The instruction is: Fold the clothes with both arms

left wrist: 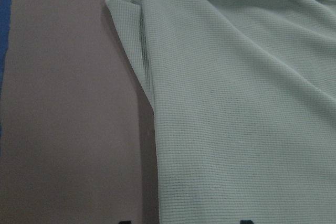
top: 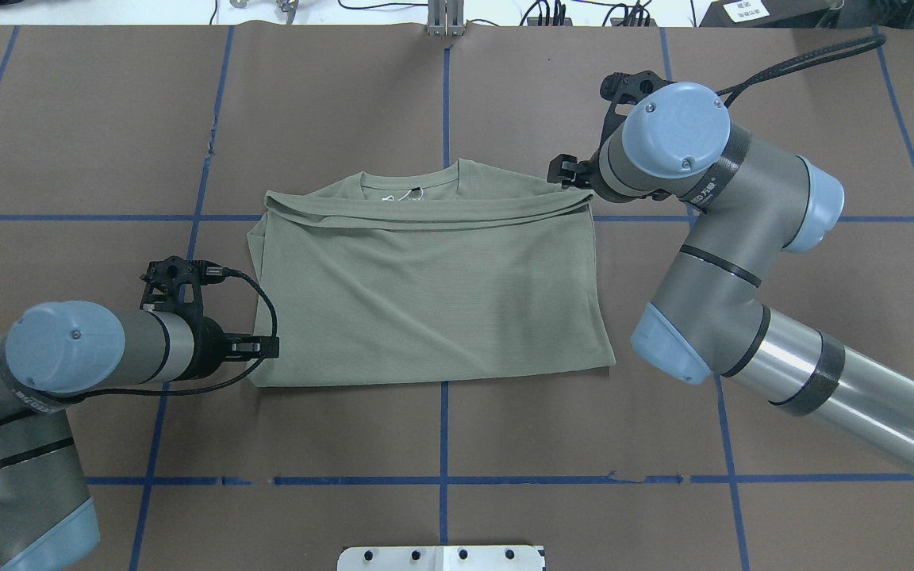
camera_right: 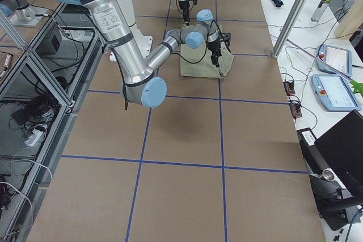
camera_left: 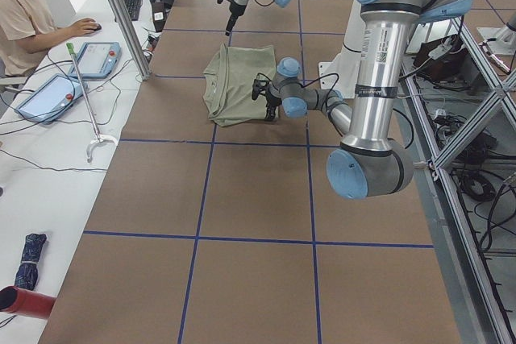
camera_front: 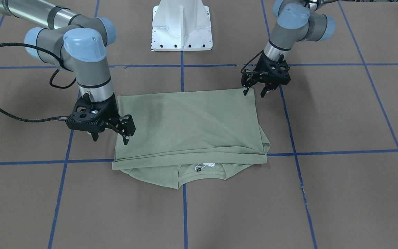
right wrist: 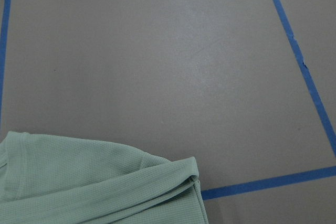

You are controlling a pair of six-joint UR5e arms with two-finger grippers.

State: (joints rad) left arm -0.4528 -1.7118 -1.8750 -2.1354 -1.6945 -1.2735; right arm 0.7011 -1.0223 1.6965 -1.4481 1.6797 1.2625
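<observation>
Table: we see a brown covering [camera_front: 340, 114] filling the frame.
Tape: blue lines [camera_front: 182, 76] cross it in a grid.
Pedestal: white metal base [camera_front: 182, 26], top centre of the front-facing view.
Side bench: we make out a seated person [camera_left: 24, 14], upper left of the left view, with tablets [camera_left: 95, 60] just beside.

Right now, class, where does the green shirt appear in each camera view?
Front-facing: shirt at centre, collar toward the bottom.
Overhead: shirt at centre, collar toward the top.
Exterior left: shirt upper middle, left of centre.
Exterior right: shirt upper middle, partly hidden.
Left wrist: shirt fills the right side.
Right wrist: shirt in the bottom-left corner.
Shared landmark: the blue tape grid beneath it.
</observation>
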